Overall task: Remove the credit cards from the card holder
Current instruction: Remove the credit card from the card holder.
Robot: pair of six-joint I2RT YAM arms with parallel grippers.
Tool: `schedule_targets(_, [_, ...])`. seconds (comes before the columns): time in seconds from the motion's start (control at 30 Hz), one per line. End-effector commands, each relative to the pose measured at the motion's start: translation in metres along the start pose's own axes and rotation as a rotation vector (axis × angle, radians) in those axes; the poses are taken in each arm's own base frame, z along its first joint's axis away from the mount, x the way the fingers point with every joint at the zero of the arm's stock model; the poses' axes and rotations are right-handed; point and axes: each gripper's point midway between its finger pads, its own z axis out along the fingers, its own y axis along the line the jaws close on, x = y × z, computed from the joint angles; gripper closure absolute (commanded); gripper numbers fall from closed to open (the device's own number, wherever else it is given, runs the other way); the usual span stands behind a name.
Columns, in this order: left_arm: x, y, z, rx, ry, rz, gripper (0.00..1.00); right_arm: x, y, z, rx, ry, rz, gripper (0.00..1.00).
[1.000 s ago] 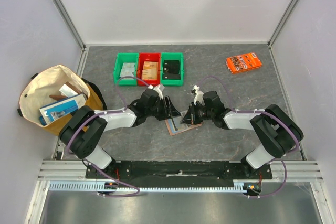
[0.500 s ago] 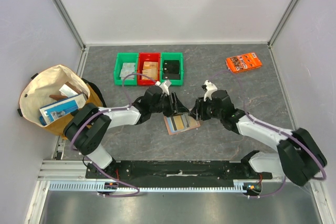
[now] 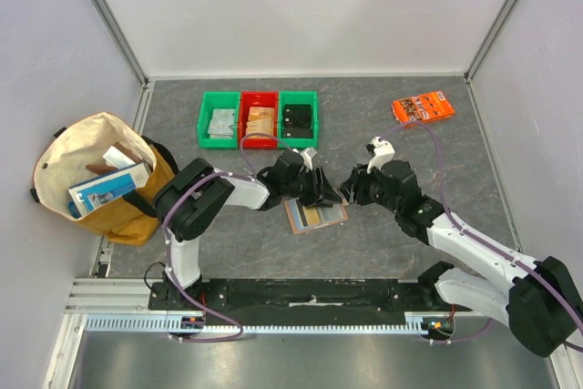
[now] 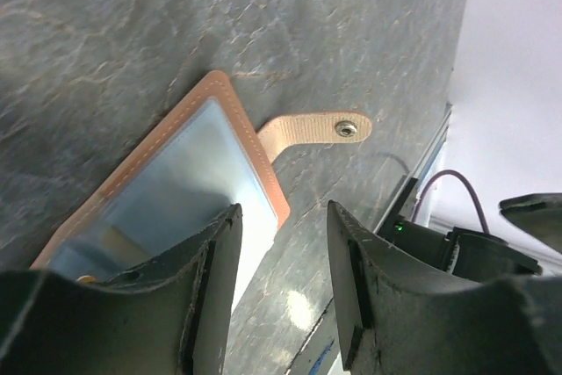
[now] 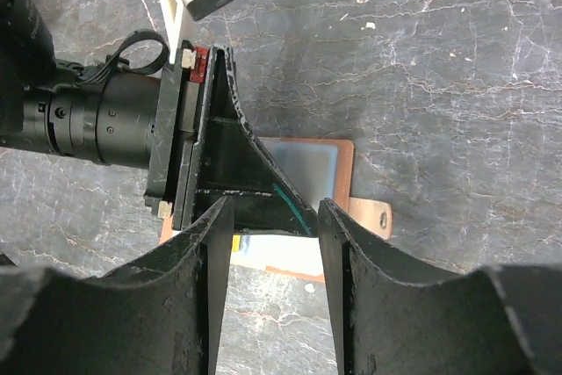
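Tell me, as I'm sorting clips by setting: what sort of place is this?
Probably a robotics lab work cell, not a home: plain white panel walls in an aluminium frame, a slate-look table with a mounting rail at its near edge, and small plastic bins.

Over card holder [image 3: 315, 217]: left claw [image 3: 322, 192], blocking path of right claw [image 3: 350, 189].

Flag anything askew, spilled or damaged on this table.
Nothing is spilled or damaged. The card holder lies open, skewed to the edges of the table, its tab sticking out sideways. The orange packet lies tilted, alone near the far right corner.
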Motion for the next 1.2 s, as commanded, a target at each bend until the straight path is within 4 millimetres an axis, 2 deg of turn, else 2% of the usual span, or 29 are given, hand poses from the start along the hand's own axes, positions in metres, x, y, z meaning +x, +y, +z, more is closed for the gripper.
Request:
schedule_targets(0.0, [-0.005,-0.012,0.011,0.050,0.003,-0.014,0.49,-0.007,0.014,0.001,-0.072,-0.040,0.023,0.51])
schedule_targets(0.1, [-0.013,-0.026,0.006,0.081,-0.022,0.016,0.49,-0.002,0.020,0.004,-0.105,-0.018,0.038,0.53])
schedule_targets(0.23, [-0.031,-0.051,-0.010,0.110,-0.085,0.098,0.48,0.001,0.027,0.006,-0.145,-0.008,0.064,0.53])
schedule_targets(0.37, [-0.049,-0.057,-0.033,0.080,-0.166,0.131,0.48,0.002,0.029,0.006,-0.156,-0.005,0.070,0.53])
schedule_targets(0.47, [-0.057,-0.051,-0.049,0.030,-0.220,0.154,0.48,0.007,0.031,0.009,-0.174,0.021,0.081,0.53])
schedule_targets(0.57, [-0.056,-0.042,-0.059,-0.023,-0.236,0.175,0.48,0.014,0.037,0.014,-0.204,0.052,0.101,0.53])
schedule_targets(0.77, [-0.040,-0.004,-0.078,-0.147,-0.256,0.154,0.50,0.024,0.039,0.029,-0.225,0.101,0.133,0.54])
schedule_targets(1.03, [-0.025,0.035,-0.081,-0.260,-0.237,0.153,0.51,0.031,0.044,0.037,-0.259,0.146,0.140,0.55])
schedule_targets(1.17, [-0.017,0.043,-0.076,-0.277,-0.188,0.157,0.56,0.039,0.041,0.040,-0.251,0.172,0.145,0.57])
